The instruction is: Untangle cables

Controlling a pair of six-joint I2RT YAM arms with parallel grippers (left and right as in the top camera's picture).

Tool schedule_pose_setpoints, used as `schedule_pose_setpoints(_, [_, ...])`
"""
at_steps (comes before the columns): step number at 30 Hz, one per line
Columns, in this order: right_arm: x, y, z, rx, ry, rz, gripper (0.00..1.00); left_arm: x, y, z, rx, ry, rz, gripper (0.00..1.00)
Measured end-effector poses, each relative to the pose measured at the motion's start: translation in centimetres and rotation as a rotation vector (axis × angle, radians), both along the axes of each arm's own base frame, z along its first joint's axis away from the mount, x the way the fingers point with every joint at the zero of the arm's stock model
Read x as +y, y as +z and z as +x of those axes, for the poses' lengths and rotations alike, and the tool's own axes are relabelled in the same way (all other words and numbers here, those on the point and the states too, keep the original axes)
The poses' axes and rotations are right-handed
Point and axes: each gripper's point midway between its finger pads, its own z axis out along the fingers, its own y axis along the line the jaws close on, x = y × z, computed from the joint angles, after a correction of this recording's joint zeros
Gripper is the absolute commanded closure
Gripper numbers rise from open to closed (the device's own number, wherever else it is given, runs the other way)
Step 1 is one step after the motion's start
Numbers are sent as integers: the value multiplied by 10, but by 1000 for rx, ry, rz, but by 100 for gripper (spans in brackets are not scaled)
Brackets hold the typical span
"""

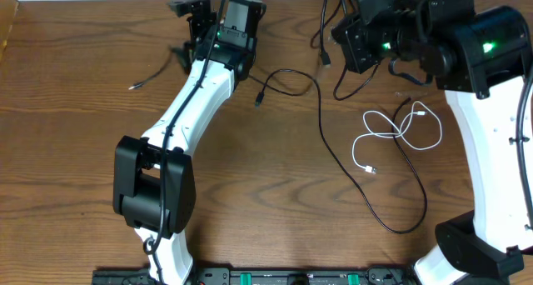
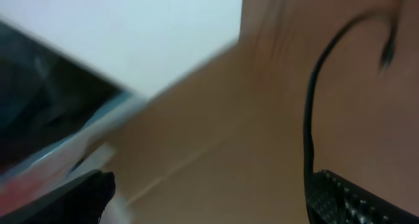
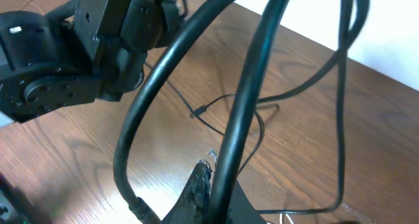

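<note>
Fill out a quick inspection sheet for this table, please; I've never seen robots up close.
Surface: wooden table, dark grain.
Job's things: white cord loosely coiled at right, long black cord crossing it; end of the held black cord at left.
Clutter: nothing seen.
Grippers: left gripper open, empty; right gripper shut on held black cord.
Cables: thick black cable along the left arm.
Surroundings: white wall behind the table.

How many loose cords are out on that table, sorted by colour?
White cord: 1
Black cords: 2, as far as I can tell: long one, held one with its end at left
Total: 3
</note>
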Motion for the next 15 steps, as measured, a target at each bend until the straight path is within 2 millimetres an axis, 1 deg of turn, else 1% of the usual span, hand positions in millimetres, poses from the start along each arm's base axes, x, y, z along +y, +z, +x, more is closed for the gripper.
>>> schedule_pose_setpoints(2, [-3,0,1,1,-5,3,99,9,11,-11,40,50,99,2])
schedule_pose_setpoints(5, [-6,0,3,2,-12,5,99,18,31,-26,64,105,192,2])
schedule_pose_setpoints(8, [-8,0,4,2,-17,7,99,19,45,-32,72,84,181,2])
schedule_pose_setpoints(10, [-8,0,4,4,-16,7,99,20,56,-43,99,73,193,2])
schedule_pose_setpoints(11, [-8,0,4,5,-16,7,99,18,56,-45,108,62,187,2])
schedule_pose_setpoints(13, [-8,0,3,6,-14,7,99,11,49,-50,183,-3,154,2])
schedule_pose_setpoints(15, [-8,0,3,7,-13,8,99,-3,37,-53,232,-76,99,2])
